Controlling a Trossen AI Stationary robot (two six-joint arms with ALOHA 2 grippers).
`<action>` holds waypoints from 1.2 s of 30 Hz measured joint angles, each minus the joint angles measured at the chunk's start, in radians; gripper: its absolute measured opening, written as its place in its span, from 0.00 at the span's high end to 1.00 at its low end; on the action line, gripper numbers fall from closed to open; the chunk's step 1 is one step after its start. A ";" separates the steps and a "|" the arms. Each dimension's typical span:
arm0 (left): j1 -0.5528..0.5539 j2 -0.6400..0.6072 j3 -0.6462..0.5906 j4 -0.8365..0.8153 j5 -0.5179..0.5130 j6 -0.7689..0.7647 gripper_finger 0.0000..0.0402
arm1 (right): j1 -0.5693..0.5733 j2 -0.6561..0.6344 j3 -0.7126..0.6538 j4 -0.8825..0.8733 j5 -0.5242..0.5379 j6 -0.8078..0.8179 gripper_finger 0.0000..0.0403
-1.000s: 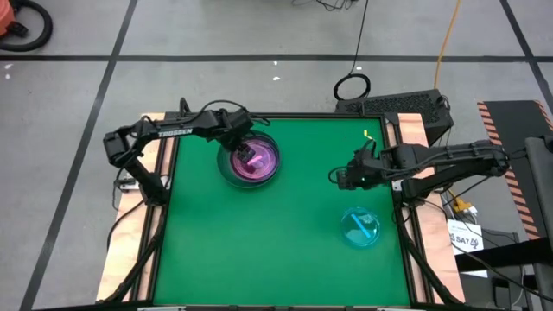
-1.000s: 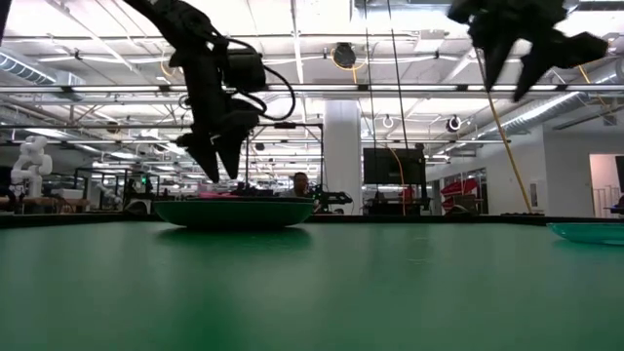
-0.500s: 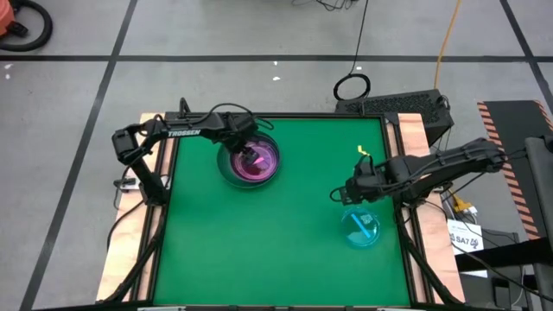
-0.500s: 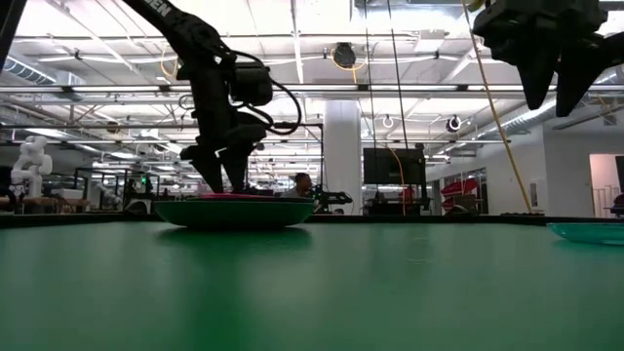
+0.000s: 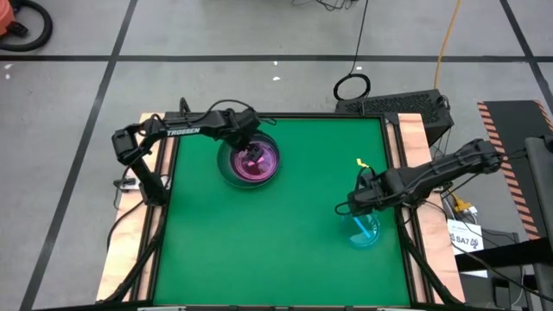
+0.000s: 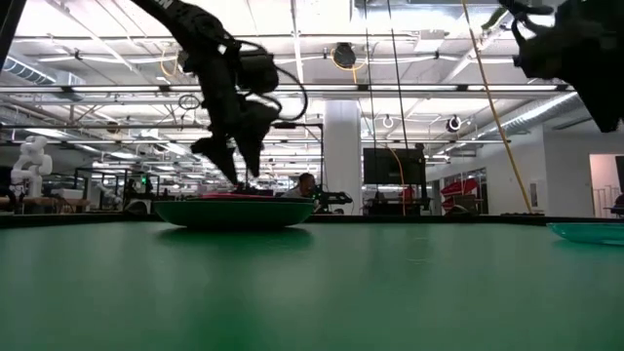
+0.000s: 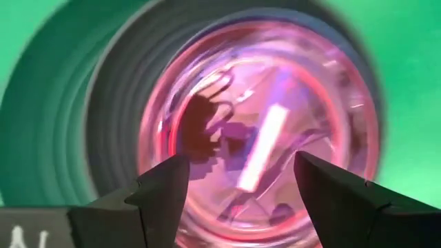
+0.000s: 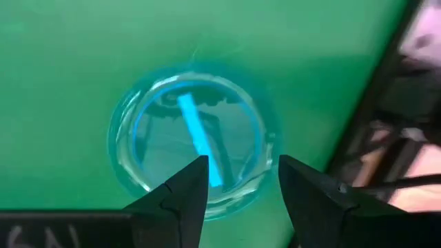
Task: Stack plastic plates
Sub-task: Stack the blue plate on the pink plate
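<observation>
A stack of plates (image 5: 251, 162) rests on the green table at the far left. Translucent pink plates (image 7: 262, 131) sit inside a dark grey plate (image 7: 83, 124); the stack also shows in the low view (image 6: 234, 211). My left gripper (image 5: 251, 153) hovers open just above the stack's middle (image 6: 237, 168), its fingers (image 7: 165, 189) apart over the pink plate. A smaller translucent cyan plate (image 5: 365, 230) lies near the right edge. My right gripper (image 5: 352, 207) is open above it, toward the plate's left far side, and the right wrist view looks past the fingers (image 8: 186, 182) at the plate (image 8: 193, 138).
The table mat (image 5: 285, 250) is bare green across the middle and near side. A raised frame (image 5: 402, 173) runs along the right edge, close to the cyan plate. A small yellow bit (image 5: 359, 161) is attached to my right gripper.
My right gripper has gone toward the table's near edge, from beside the right edge to over the cyan plate. My left gripper has stayed open over the pink stack, dipping and shifting only slightly. No plate has moved.
</observation>
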 joint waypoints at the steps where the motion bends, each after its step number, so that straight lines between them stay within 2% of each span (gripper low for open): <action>1: -0.006 0.000 0.020 -0.008 0.000 0.008 0.34 | 0.004 -0.004 -0.022 0.025 -0.016 -0.002 0.58; 8: -0.084 0.000 0.197 -0.014 0.001 0.063 0.34 | 0.007 -0.009 -0.180 0.179 -0.076 -0.023 0.54; 14: -0.152 -0.002 0.292 -0.012 -0.039 0.061 0.34 | -0.006 -0.009 -0.259 0.192 -0.077 -0.152 0.52; 21: -0.213 -0.001 0.300 -0.037 -0.043 0.006 0.34 | -0.040 -0.017 -0.325 0.272 -0.078 -0.387 0.54; 36: -0.317 -0.001 0.300 -0.108 -0.049 -0.102 0.34 | -0.087 -0.018 -0.461 0.462 -0.137 -0.508 0.57</action>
